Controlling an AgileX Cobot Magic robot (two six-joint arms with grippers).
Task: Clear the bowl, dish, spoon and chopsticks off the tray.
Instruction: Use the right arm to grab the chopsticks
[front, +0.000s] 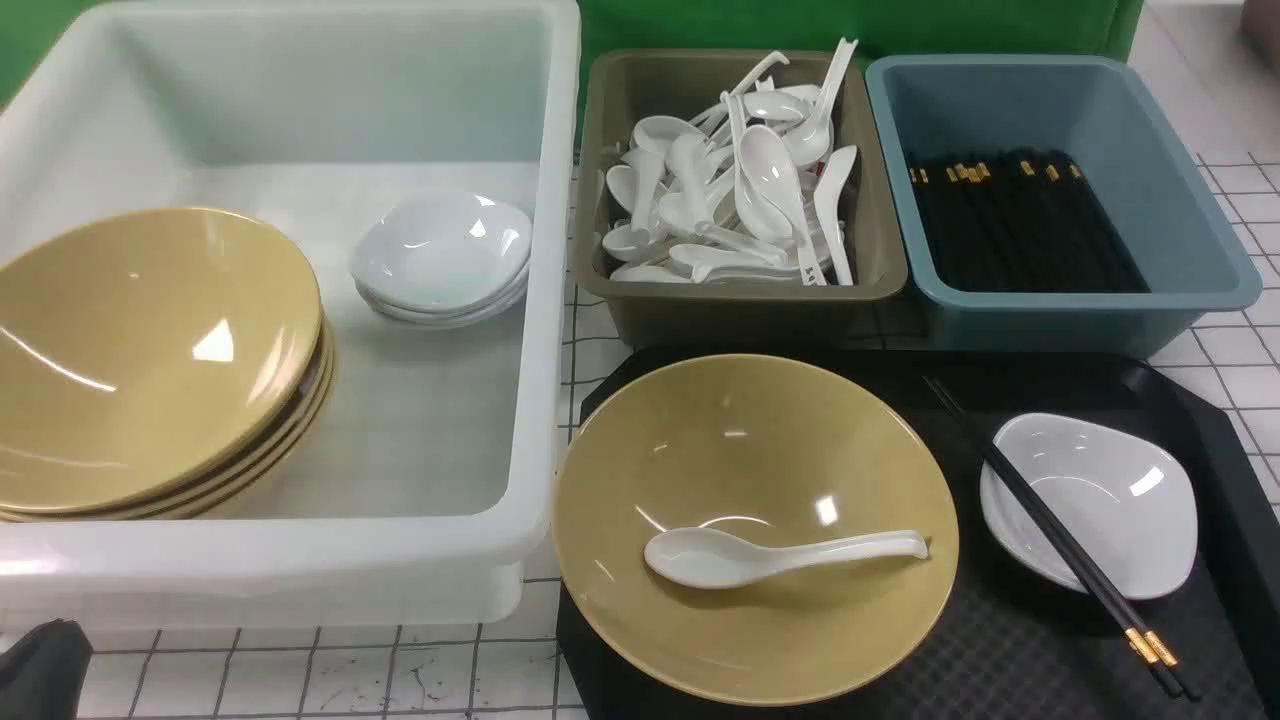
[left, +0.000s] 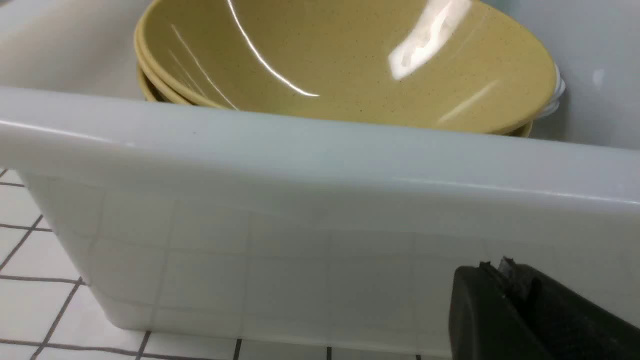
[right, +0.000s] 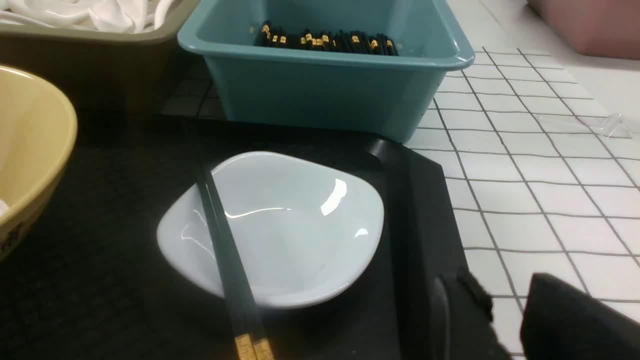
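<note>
White tiled tabletop, black grid lines, green backdrop behind.

Nothing cleared yet. All four items are on the tray.

Right jaws: low, just outside the tray's rim, apart, tile showing between them. Nothing held.
- dish: close ahead of them, across the rim.
- chopsticks: laid over the dish's left side, gold-banded ends toward the jaws' side.
- bowl: beyond the dish, well apart from the right jaws; spoon lying inside it.
- blue bin, holding black chopsticks: further ahead, past the tray.

Left jaws: low beside the outer wall of the white bin. Only a dark corner shows, but they are together. Stacked yellow bowls and white dishes lie over that wall.

Olive bin, full of spoons, is well ahead of both.

Judgement: opening step, first pick not begun. The chopsticks pin the dish and the spoon sits in the bowl, so the loose pieces likely go first. Next move calls for the right jaws to cross the rim, line up across both sticks and pinch them as a pair.
</note>
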